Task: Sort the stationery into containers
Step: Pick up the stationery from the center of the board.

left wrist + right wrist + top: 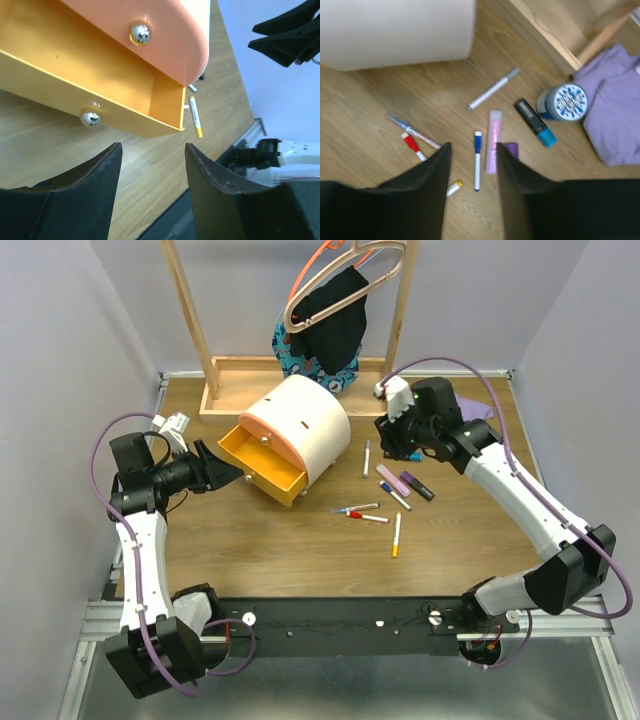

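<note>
The cream drum-like chest [310, 420] stands at the back centre, its yellow drawer [262, 468] pulled open and empty, the orange drawer [268, 430] above it shut. My left gripper [222, 474] is open and empty just left of the yellow drawer [105, 75], facing its knob [91, 118]. Several pens lie right of the chest: a white-grey pen [492, 89], a pink marker [494, 141], a blue-capped pen [477, 160], a red-capped pen [412, 145], an orange-tipped pen [396, 535]. My right gripper [472, 150] hovers open over the blue-capped pen and pink marker.
A blue-white round tub [563, 101] and a black marker with a blue end [535, 122] lie beside the purple cloth [615, 110]. A purple marker [512, 148] lies next to the pink one. The wooden rack base [240, 390] with hanging clothes [330, 330] stands behind the chest.
</note>
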You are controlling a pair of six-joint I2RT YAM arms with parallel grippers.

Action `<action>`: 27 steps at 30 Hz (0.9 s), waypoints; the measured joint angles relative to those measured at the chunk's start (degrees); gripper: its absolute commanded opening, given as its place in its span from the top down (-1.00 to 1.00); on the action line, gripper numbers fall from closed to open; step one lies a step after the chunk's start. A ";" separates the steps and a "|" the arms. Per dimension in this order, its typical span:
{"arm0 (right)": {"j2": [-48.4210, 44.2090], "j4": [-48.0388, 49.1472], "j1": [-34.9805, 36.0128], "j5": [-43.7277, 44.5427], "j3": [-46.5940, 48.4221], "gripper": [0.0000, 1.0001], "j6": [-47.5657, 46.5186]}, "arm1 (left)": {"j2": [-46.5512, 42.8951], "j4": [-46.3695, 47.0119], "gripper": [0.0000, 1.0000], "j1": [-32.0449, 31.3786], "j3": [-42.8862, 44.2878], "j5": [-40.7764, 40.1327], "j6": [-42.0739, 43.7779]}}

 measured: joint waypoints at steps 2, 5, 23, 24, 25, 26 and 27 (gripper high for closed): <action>0.22 -0.15 -3.15 0.55 -0.33 -0.42 1.27 | -1.55 1.49 -0.46 0.00 -0.11 -1.11 0.11; 0.74 0.33 -7.61 1.97 -0.52 -0.51 2.78 | -3.80 5.05 -0.66 0.00 -0.11 -2.56 0.33; 6.75 35.45 -28.65 -19.82 -25.14 -0.57 2.45 | 2.40 9.70 -0.69 0.02 10.29 -15.26 -0.46; 7.78 37.05 -28.72 -20.68 -25.14 -0.59 2.03 | 2.93 9.75 -0.68 0.02 10.82 -15.56 -0.15; 8.92 38.58 -28.72 -21.68 -25.11 -0.60 1.60 | 3.45 9.51 -0.69 0.02 11.45 -15.87 0.37; 9.92 39.85 -28.72 -22.62 -25.07 -0.61 1.16 | 3.96 9.44 -0.69 0.09 11.96 -16.13 0.81; 10.95 40.35 -28.72 -23.28 -24.68 -0.63 0.85 | 4.74 9.33 -0.69 0.13 12.63 -16.41 1.42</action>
